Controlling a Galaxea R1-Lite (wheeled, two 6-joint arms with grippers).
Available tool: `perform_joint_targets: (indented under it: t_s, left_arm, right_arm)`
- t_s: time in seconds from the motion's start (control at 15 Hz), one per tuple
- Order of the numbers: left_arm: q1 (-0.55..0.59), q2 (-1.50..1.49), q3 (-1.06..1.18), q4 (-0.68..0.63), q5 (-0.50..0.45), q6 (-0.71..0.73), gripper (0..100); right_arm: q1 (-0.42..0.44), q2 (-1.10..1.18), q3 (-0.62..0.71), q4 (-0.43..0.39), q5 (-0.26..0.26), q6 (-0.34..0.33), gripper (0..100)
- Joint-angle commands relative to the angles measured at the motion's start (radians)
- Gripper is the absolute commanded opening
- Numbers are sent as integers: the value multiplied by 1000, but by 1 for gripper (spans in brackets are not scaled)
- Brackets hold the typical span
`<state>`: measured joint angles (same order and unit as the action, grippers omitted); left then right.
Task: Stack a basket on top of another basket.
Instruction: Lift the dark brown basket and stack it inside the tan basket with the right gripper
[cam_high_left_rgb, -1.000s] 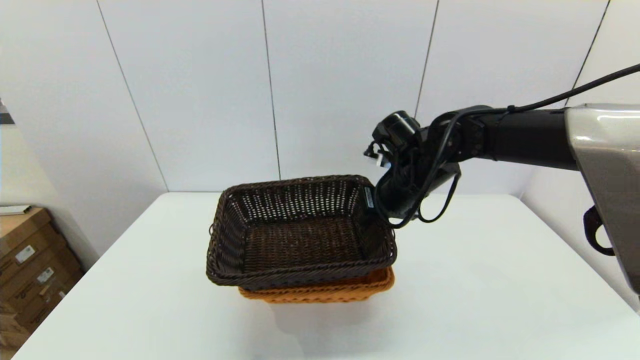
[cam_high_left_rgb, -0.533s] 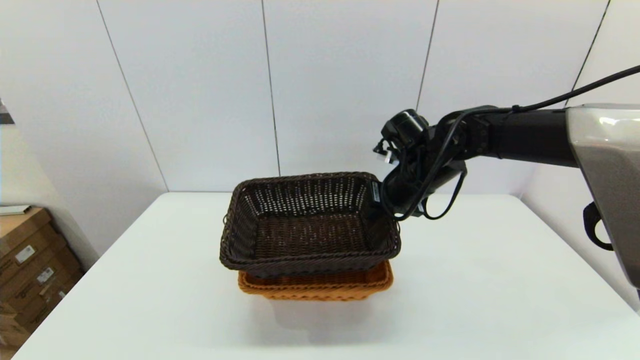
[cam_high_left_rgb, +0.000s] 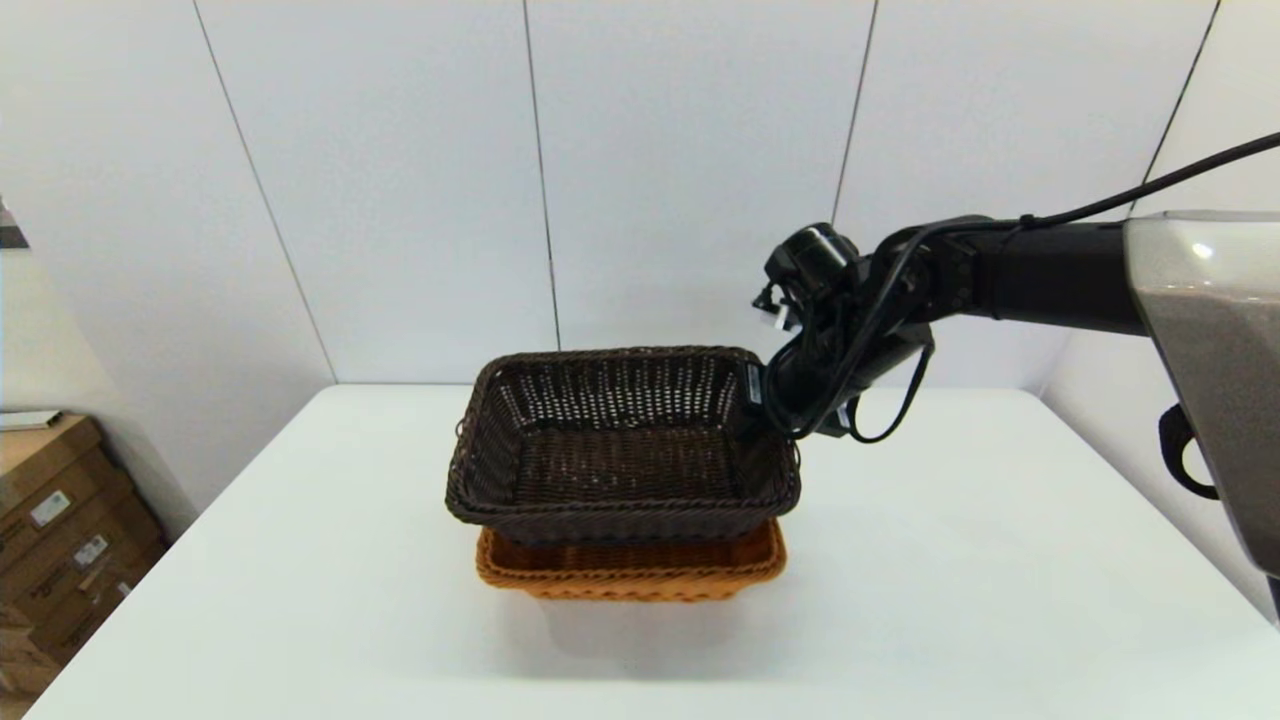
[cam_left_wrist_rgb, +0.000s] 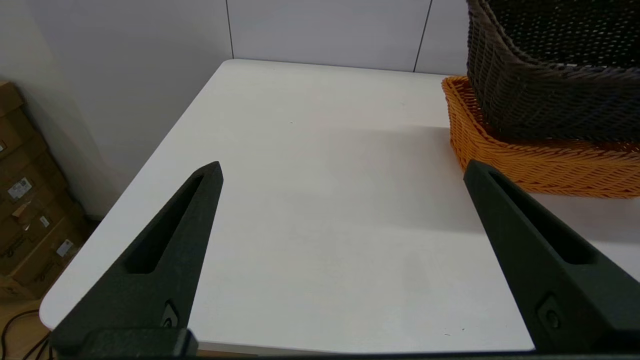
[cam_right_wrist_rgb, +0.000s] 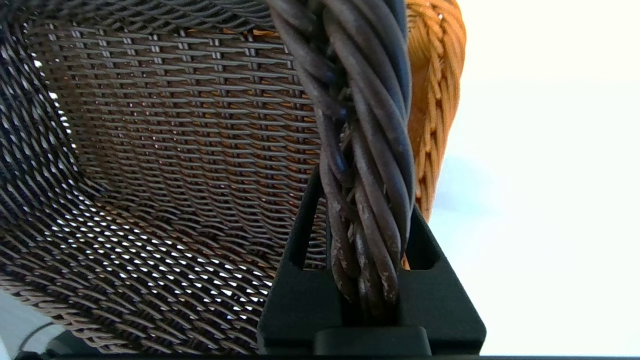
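The dark brown basket (cam_high_left_rgb: 620, 440) hangs almost level right above the orange-tan basket (cam_high_left_rgb: 630, 578), its base down at the orange rim; whether it rests on it I cannot tell. My right gripper (cam_high_left_rgb: 762, 392) is shut on the far right part of the dark basket's braided rim. The right wrist view shows that rim (cam_right_wrist_rgb: 365, 165) pinched between my right gripper (cam_right_wrist_rgb: 362, 240), with the orange basket (cam_right_wrist_rgb: 436, 100) behind it. My left gripper (cam_left_wrist_rgb: 344, 167) stands open over bare table to the left of both baskets (cam_left_wrist_rgb: 530, 160), holding nothing.
The white table (cam_high_left_rgb: 1000, 560) meets a panelled wall close behind the baskets. Cardboard boxes (cam_high_left_rgb: 60, 520) stand on the floor past the table's left edge. The left arm is out of the head view.
My right gripper has carried the dark basket to the right and levelled it, so it now lines up over the orange basket. The orange basket has not moved.
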<state>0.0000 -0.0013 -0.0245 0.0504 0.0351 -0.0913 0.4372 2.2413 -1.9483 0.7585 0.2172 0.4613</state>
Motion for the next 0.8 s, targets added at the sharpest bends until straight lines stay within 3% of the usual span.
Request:
perform_joint_targets:
  t_s: [0.07, 0.8]
  left_arm:
    - [0, 0, 0, 0, 0, -1, 100]
    - [0, 0, 0, 0, 0, -1, 100]
  right_arm:
    - [5, 29, 2, 1, 1, 33, 0]
    - [-15, 66, 3, -1, 13, 65, 0]
